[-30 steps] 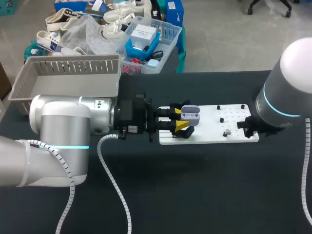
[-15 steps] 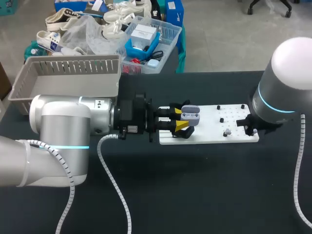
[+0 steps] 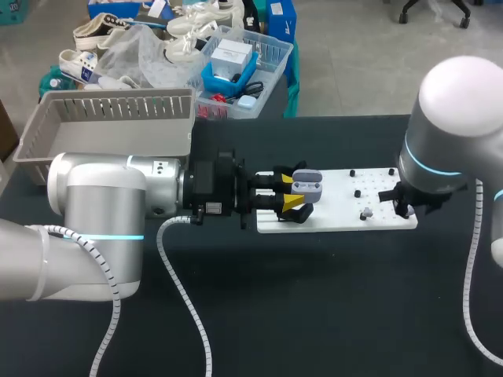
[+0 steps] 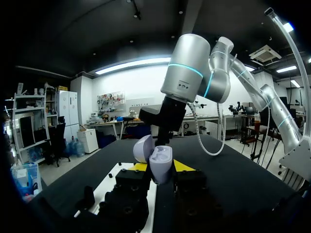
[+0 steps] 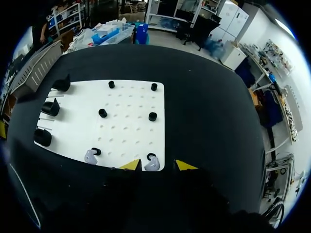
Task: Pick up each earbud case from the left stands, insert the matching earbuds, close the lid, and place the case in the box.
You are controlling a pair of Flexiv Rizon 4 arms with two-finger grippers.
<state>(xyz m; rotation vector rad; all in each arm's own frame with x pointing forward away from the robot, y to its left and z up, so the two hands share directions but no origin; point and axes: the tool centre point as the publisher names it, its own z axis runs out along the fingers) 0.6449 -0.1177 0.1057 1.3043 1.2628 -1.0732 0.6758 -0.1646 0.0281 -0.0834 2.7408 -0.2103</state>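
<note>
My left end effector point(image 3: 289, 196) is clamped on the open earbud case point(image 3: 308, 185). It holds the case just above the left end of the white board point(image 3: 338, 185), which lies on the dark desk point(image 3: 314, 298). In the left wrist view the case point(image 4: 160, 162) sits between both yellow tips, with its lid point(image 4: 143, 148) swung back and the cavities showing.

My right end effector point(image 5: 157, 165) hangs over the near right corner of the board point(image 5: 126, 116) with its fingers standing apart. One pale earbud point(image 5: 151, 165) lies on the board between the tips, closer to one tip and clear of the other. A second earbud point(image 5: 90, 156) lies on the same near edge, off to the side towards the black stands point(image 5: 50, 108). The grey slatted box point(image 3: 110, 106) stands at the far left of the desk, behind my left arm.
</note>
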